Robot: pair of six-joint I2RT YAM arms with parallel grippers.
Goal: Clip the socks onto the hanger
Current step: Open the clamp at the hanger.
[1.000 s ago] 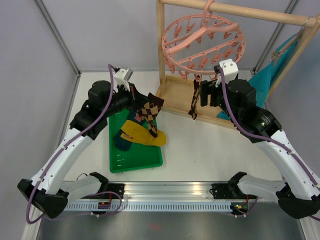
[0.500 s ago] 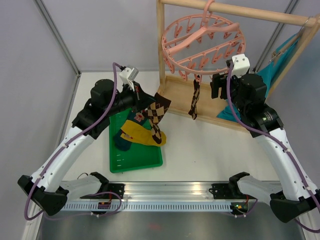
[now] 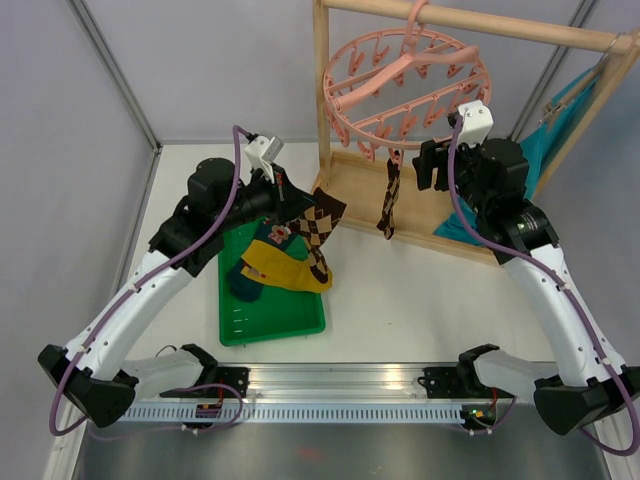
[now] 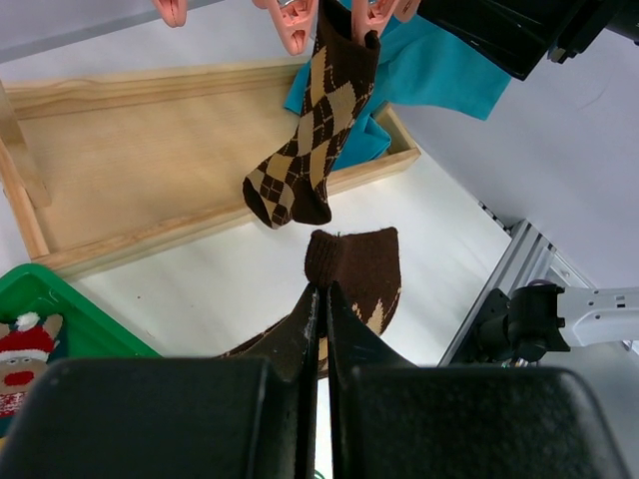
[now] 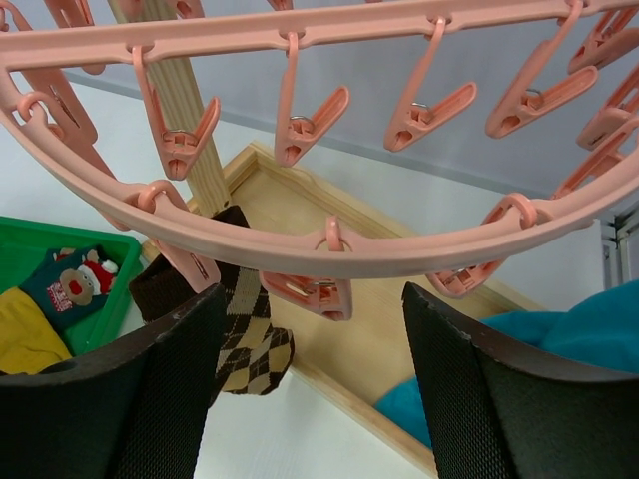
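Argyle sock (image 3: 388, 200) hangs clipped at hanger's (image 3: 405, 85) 6 o'clock rim, long axis vertical, toe down. Second sock (image 3: 318, 225) at its 9 o'clock, drooping from left hand (image 4: 321, 299) clamped on it. Right hand (image 5: 312, 291) wide, empty.

Counter (image 3: 420, 290): flat white top, matte, evenly lit, soft shadows only.

Enclosure: pale grey panels form the left wall (image 3: 60, 150) and back wall (image 3: 230, 70), with slanting grey metal strips (image 3: 114, 75) running along them.

Wooden rack frame (image 3: 321, 90) stands at the counter's far right: light-wood upright, round top bar (image 3: 500, 25), shallow wooden base tray (image 4: 130, 160).

Teal cloth (image 4: 439, 70) hangs at the rack's right side and reaches the base tray's corner.

Aluminium rail (image 3: 340, 378) runs along the counter's near edge, with a dark grey surface (image 3: 330, 455) beyond it.
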